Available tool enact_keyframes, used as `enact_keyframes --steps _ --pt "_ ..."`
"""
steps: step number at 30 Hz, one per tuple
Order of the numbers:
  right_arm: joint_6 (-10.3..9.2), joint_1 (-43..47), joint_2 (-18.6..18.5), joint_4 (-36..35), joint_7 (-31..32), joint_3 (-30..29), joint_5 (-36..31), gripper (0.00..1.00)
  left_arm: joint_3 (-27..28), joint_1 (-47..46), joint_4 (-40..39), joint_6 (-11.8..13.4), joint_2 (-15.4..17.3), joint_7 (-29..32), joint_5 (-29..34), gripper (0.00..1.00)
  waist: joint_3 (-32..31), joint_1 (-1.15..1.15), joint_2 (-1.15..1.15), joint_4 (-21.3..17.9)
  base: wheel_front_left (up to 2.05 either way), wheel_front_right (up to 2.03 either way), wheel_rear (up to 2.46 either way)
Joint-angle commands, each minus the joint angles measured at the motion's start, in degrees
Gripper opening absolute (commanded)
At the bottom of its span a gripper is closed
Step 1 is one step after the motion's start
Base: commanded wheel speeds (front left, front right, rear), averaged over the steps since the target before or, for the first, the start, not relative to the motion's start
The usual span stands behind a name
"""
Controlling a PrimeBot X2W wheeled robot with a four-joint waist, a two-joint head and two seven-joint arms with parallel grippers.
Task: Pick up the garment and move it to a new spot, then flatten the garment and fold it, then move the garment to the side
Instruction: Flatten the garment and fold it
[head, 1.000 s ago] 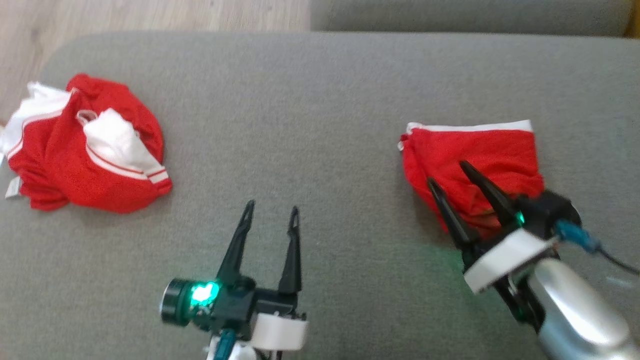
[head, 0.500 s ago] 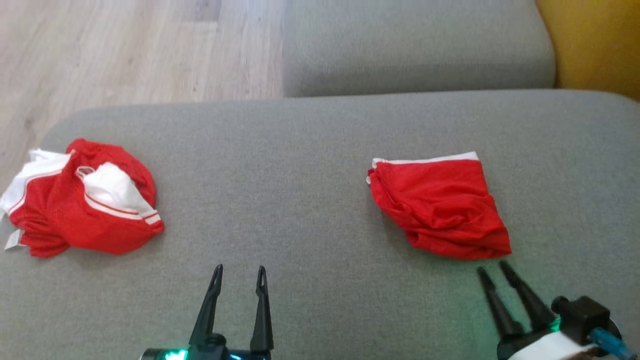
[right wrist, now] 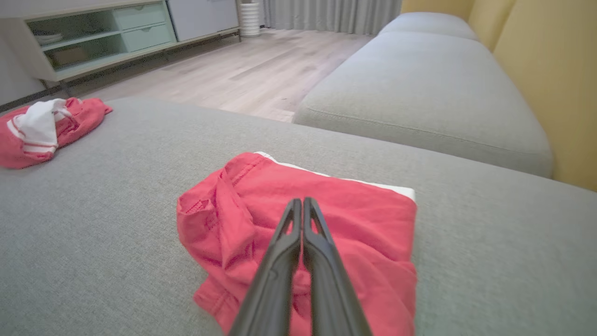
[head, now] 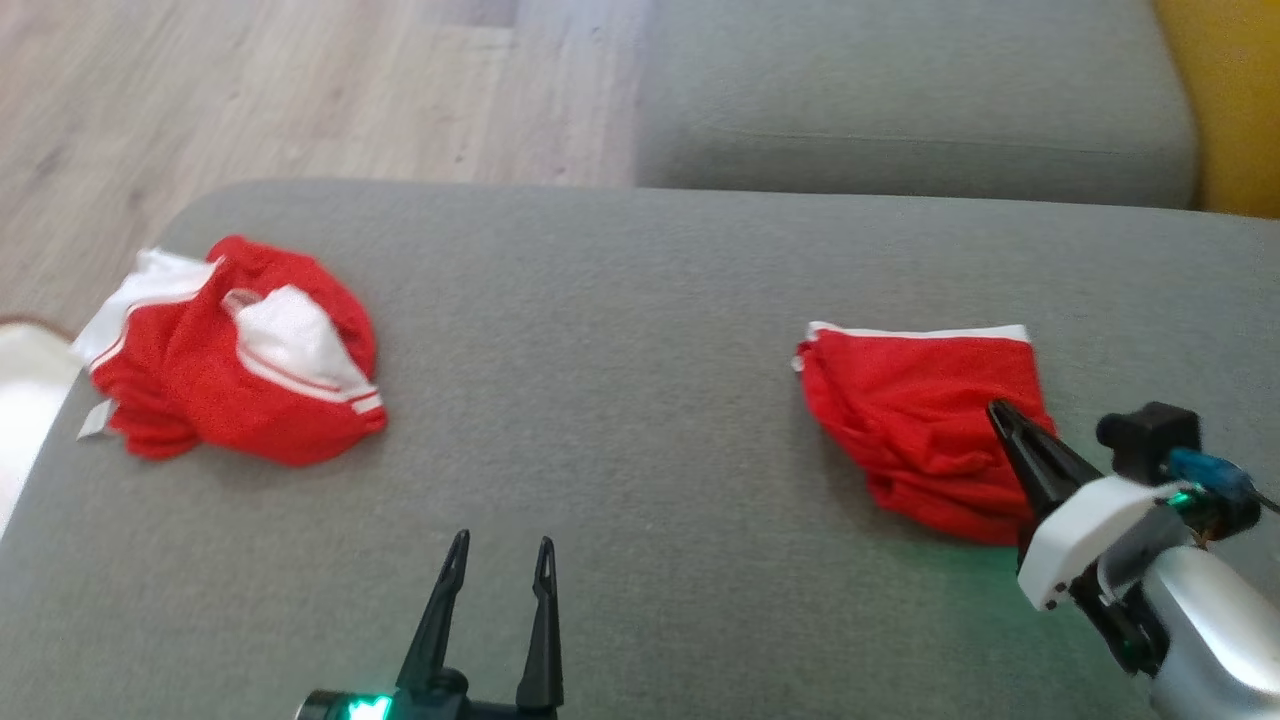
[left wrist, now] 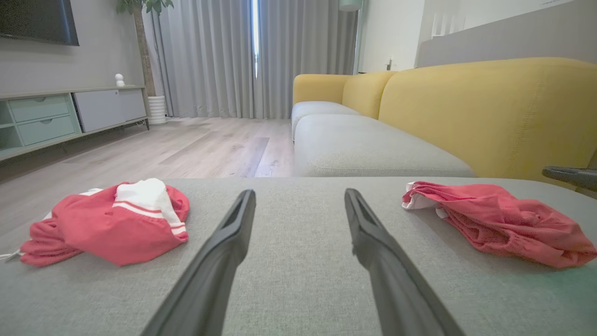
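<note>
The room is a living room with a pale wood floor (head: 300,90), grey curtains (left wrist: 210,56) and a low cabinet (left wrist: 70,112) along the far wall. All the work lies on a wide grey seat cushion (head: 640,330) of flat, tightly woven fabric. Beyond the cushion's far edge sits a second grey cushion (head: 900,110), and the yellow sofa back (left wrist: 489,116) rises past its right end. The weave looks even and firm enough to fold on, though soft enough that cloth may drag rather than slide.

On the right part of the cushion lies the folded red garment (head: 920,420), a compact bundle with its white band turned to the far edge. It looks as though it has been folded and set to that side so the middle stays free. Near the cushion's left end sits a crumpled red-and-white garment (head: 230,380), bunched and unfolded, probably waiting its turn.

The right gripper (right wrist: 303,201) reaches in over the cushion's right part, above the folded bundle, its fingers pressed together with no cloth seen between them. That suits pressing or nudging rather than grasping. Whether the tips touch the cloth cannot be told. The left gripper (head: 502,540) hangs at the cushion's near edge around the middle, fingers spread apart and empty, likely kept ready.
</note>
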Motion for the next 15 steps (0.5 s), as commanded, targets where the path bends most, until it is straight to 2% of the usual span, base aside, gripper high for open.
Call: enact_keyframes --steps 1,7,15 --pt "-0.05 -1.62 -1.24 0.51 0.05 1.82 0.63 0.0 1.45 -2.33 -1.46 -0.1 -0.87 -0.37 0.47 1.0 0.75 -0.01 0.0 1.03 0.0 0.0 0.0" --pt "-0.05 -6.66 0.35 10.36 0.25 10.13 4.64 0.0 0.94 -3.8 -1.03 -0.53 -1.12 -0.37 0.62 1.0 3.4 -0.01 0.0 2.65 0.0 0.0 0.0" --pt "-0.05 -10.28 4.13 9.94 -4.88 24.39 9.92 0.0 0.47 -5.62 -1.03 0.05 -1.28 -0.37 0.55 1.0 6.34 -0.01 0.0 1.71 0.0 0.0 0.0"
